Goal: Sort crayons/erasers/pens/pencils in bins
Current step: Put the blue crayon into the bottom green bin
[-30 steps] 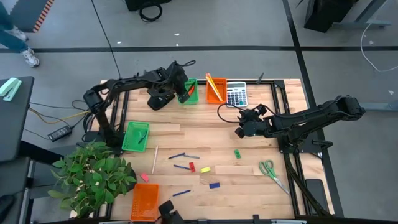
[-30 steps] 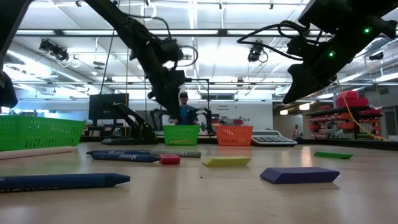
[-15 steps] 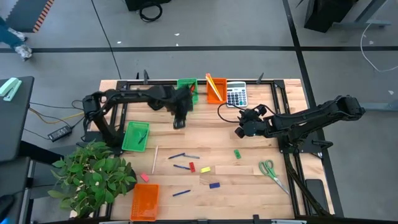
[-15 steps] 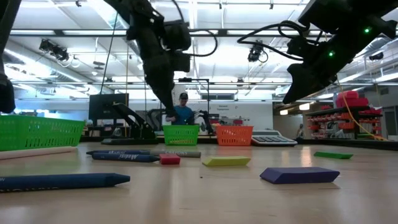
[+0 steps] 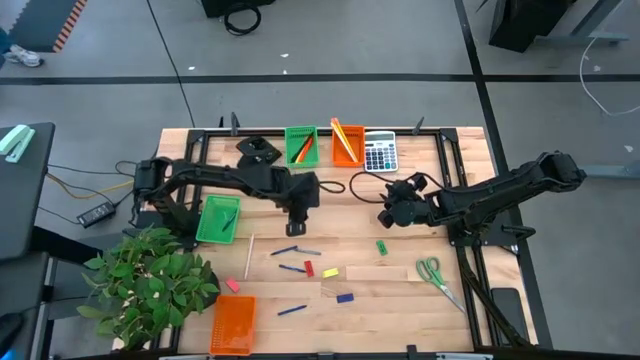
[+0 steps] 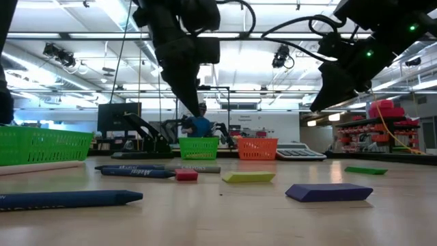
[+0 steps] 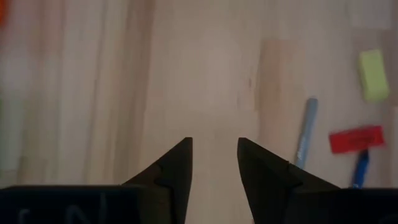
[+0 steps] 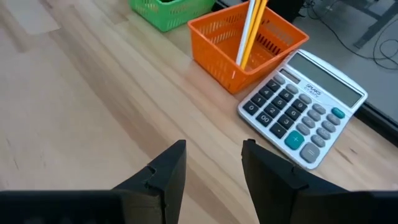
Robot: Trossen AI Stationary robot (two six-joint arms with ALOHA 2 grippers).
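The left tool (image 5: 297,207) hovers open and empty over bare worktop (image 5: 400,290), near the loose pens (image 5: 296,251) and erasers (image 5: 330,272). The right tool (image 5: 386,213), seemingly empty, gapes near the pencils (image 8: 249,28) in an orange bin (image 8: 231,38).

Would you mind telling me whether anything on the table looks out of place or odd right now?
Nothing looks damaged or spilled. The yellow pencils stand tilted in the orange bin beside the calculator, poking above its rim. One pale pencil lies apart from the other loose items, near the green bin.
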